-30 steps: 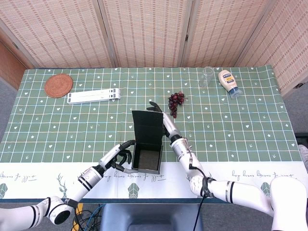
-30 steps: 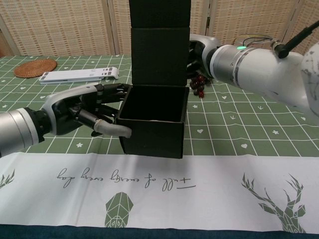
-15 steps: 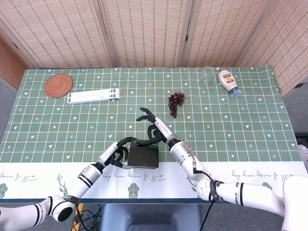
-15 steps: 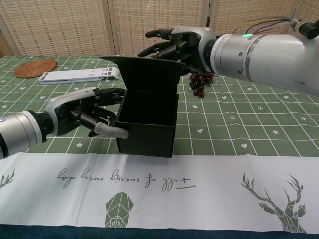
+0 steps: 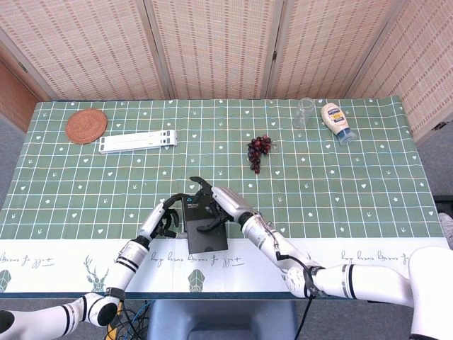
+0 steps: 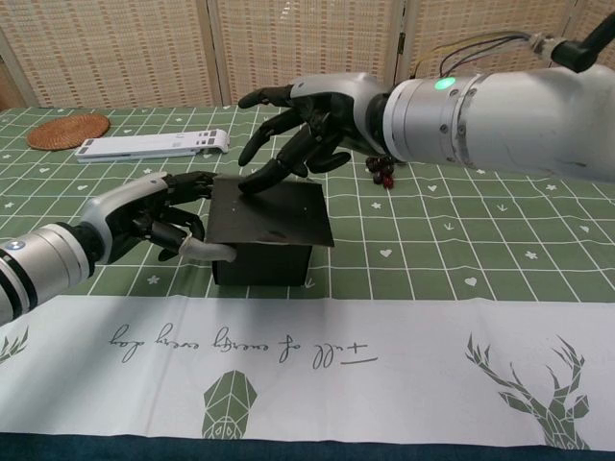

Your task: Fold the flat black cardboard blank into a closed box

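Observation:
The black cardboard box (image 5: 207, 228) stands near the table's front edge, its lid (image 6: 272, 211) lying down over the top and overhanging slightly at the right. My right hand (image 6: 309, 117) hovers over the lid with fingers spread, and its fingertips (image 6: 256, 181) press on the lid's back left part. In the head view the right hand (image 5: 216, 205) covers the box's far edge. My left hand (image 6: 152, 217) grips the box's left side, fingers curled at the top corner and thumb (image 6: 209, 250) lying across the front wall. The left hand (image 5: 165, 219) also shows in the head view.
A bunch of dark grapes (image 5: 258, 151) lies behind the box, partly hidden by my right hand in the chest view. Further back are a glass (image 5: 304, 112) and a mayonnaise bottle (image 5: 336, 122) at the right, and a white folding stand (image 5: 138, 142) and woven coaster (image 5: 86, 125) at the left.
The lid stood upright a second ago; my right hand has swung it forward and down onto the box. My left hand has stayed at the box's left side.

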